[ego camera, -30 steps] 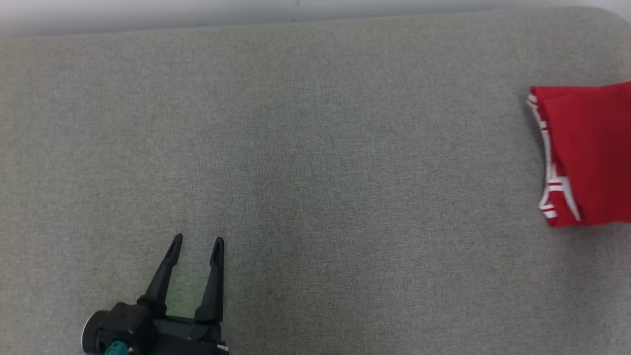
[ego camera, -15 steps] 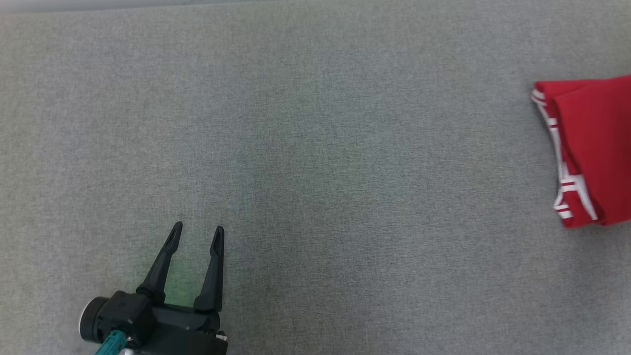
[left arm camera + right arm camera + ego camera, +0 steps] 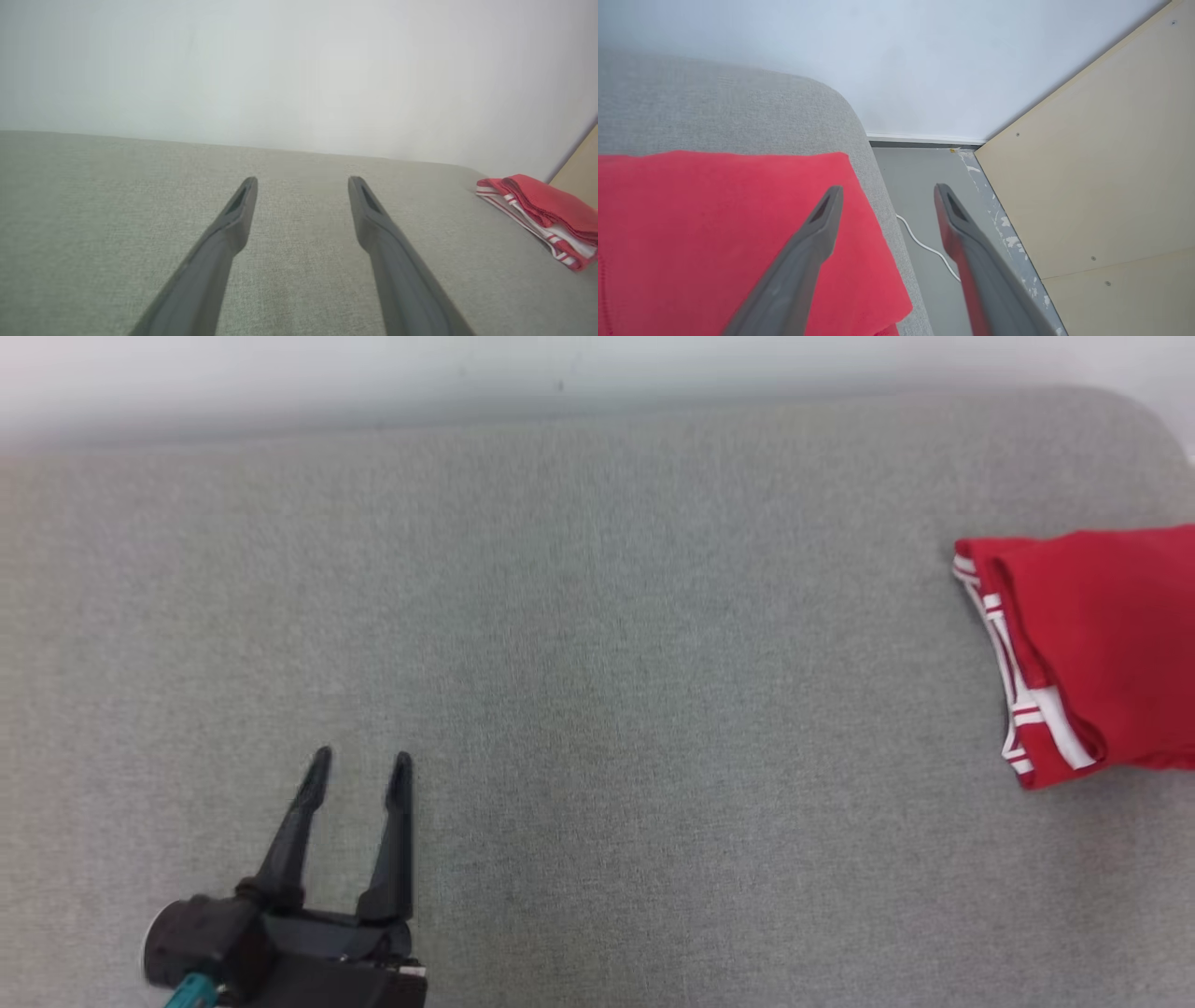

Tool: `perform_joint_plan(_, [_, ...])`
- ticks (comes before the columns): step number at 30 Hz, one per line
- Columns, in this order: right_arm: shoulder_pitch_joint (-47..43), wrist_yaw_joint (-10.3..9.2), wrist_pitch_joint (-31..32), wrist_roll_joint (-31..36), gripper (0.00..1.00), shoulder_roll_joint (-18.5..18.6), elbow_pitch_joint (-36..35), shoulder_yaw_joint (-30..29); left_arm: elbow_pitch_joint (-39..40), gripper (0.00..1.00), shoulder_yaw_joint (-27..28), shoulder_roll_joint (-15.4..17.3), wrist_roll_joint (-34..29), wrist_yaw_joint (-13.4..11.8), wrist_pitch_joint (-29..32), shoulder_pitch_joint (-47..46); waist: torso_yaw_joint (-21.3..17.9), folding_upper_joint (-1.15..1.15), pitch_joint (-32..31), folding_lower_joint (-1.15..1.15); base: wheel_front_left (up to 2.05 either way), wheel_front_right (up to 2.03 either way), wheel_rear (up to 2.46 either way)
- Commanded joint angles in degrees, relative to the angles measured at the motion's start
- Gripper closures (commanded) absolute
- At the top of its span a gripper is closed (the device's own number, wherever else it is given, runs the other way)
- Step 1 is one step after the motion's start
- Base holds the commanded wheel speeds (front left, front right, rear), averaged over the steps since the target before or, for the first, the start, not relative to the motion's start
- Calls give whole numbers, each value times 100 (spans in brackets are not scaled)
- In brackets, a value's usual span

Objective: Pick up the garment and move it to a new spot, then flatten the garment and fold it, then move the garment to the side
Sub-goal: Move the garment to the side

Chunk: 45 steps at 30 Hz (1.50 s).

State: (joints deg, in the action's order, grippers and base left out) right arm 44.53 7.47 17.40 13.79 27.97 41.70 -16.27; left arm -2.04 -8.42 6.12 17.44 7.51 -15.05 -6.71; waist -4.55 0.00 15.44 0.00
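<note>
The garment (image 3: 1092, 649) is red with white stripes along one edge, folded into a compact stack at the far right of the grey cushion (image 3: 597, 663). It appears at the right edge of the left wrist view too, garment (image 3: 542, 207). My left gripper (image 3: 360, 771) stands open at the lower left, far from the cloth, nothing between its fingers. In the right wrist view my right gripper (image 3: 885, 193) is open above the garment's (image 3: 714, 233) right edge, its fingers spread and holding nothing.
The cushion's rounded right corner (image 3: 831, 107) drops to a grey floor (image 3: 920, 196) with a thin white cable (image 3: 924, 245). A beige board (image 3: 1087, 177) stands to the right of it. A pale wall (image 3: 280, 70) runs behind the cushion.
The head camera has shifted, dipping and then lifting, so the wall strip is back at the top. The left gripper stays open and has risen a little. The garment lies where it was.
</note>
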Motion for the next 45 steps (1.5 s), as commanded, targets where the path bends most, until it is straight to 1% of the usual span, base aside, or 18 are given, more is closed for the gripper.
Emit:
perform_joint_plan(1, [-98, 3, -208, -164, 0, 42, 97, 81, 59, 0, 107, -25, 29, -10, -15, 154, 43, 0, -381, 0, 0, 0, 0])
perform_joint_plan(5, [-364, 3, -998, -811, 0, -145, 354, 467, -29, 0, 336, -169, 72, -31, -15, 428, 70, 0, -759, 0, 0, 0, 0])
perform_joint_plan(9, [-740, 3, -1845, -1500, 0, -315, 312, 991, -77, 0, 565, -241, 127, -72, -15, 620, 90, 0, -1023, 0, 0, 0, 0])
perform_joint_plan(12, [-1176, 3, -2367, -2097, 0, -667, 140, 1408, -176, 0, 693, -269, 96, -103, -15, 692, 125, 0, -1156, 0, 0, 0, 0])
perform_joint_plan(14, [-1511, 3, -2643, -2447, 0, -1008, -135, 1484, -193, 0, 774, -280, 62, -135, -16, 760, 155, 0, -1235, 0, 0, 0, 0])
perform_joint_plan(17, [-2170, 3, -2869, -2649, 0, -1603, -618, 1580, -264, 0, 897, -296, 20, -179, -15, 869, 211, 0, -1342, 0, 0, 0, 0])
perform_joint_plan(19, [-2611, 3, -2964, -2557, 0, -1972, -981, 1569, -297, 0, 956, -295, -47, -206, -15, 903, 247, 0, -1411, 0, 0, 0, 0])
perform_joint_plan(20, [-2816, 3, -3009, -2526, 0, -2122, -1156, 1534, -309, 0, 983, -299, -75, -213, -16, 936, 258, 0, -1435, 0, 0, 0, 0])
perform_joint_plan(23, [-3329, 3, -3057, -2316, 0, -2365, -1650, 1495, -334, 0, 1043, -312, -126, -219, -15, 1043, 273, 0, -1493, 0, 0, 0, 0])
perform_joint_plan(25, [-3592, 3, -3031, -2137, 0, -2465, -1892, 1509, -347, 0, 1078, -315, -155, -210, -15, 1060, 279, 0, -1522, 0, 0, 0, 0])
perform_joint_plan(26, [-3592, 3, -3031, -2137, 0, -2465, -1892, 1509, -347, 0, 1078, -315, -155, -210, -15, 1060, 279, 0, -1522, 0, 0, 0, 0])
perform_joint_plan(28, [-3846, 3, -2919, -2028, 0, -2495, -2189, 1527, -350, 0, 1086, -321, -202, -193, -15, 1129, 282, 0, -1545, 0, 0, 0, 0])
perform_joint_plan(35, [-4108, 3, -2792, -2192, 0, -2507, -2564, 1627, -412, 0, 1075, -325, -250, -102, -15, 1231, 268, 0, -1572, 0, 0, 0, 0])
perform_joint_plan(45, [-4274, 3, -2620, -2255, 0, -2509, -2827, 1548, -496, 0, 968, -325, -154, -183, -15, 1367, 332, 0, -1642, 0, 0, 0, 0])
